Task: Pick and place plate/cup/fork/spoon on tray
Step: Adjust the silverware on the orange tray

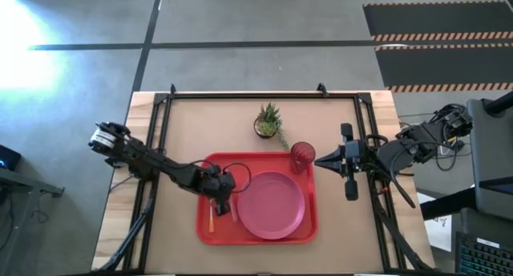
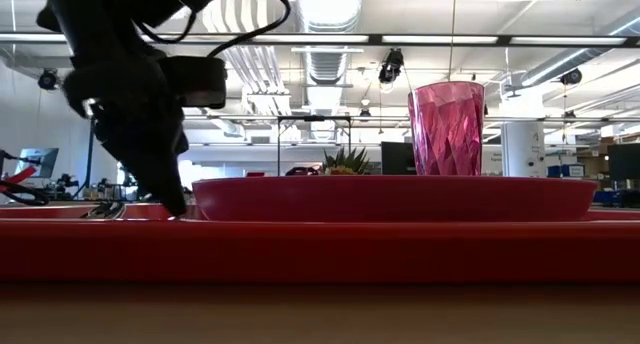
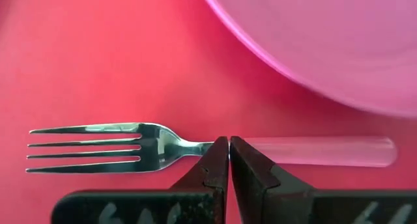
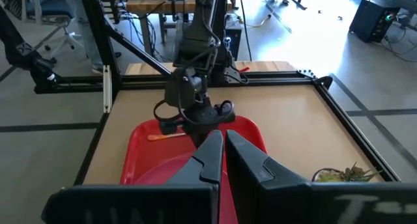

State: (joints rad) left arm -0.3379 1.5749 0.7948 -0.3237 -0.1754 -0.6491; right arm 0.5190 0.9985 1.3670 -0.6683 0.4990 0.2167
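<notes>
- Over the tray (image 1: 309, 228): left gripper (image 3: 229, 160) clenched empty, tips just above fork (image 3: 130, 148)
- Just beside: plate (image 1: 270, 204), spoon (image 1: 211, 221)
- Farther off: cup (image 1: 302, 156), then right gripper (image 1: 319, 160), clenched, off-tray

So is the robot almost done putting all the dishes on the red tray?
Nearly! The plate, the cup, the spoon and the fork all lie on the tray. Nothing is being carried: the left gripper is shut just over the fork's neck, and the right gripper waits shut beside the cup. Nothing is left on the table to fetch except the plant.
</notes>
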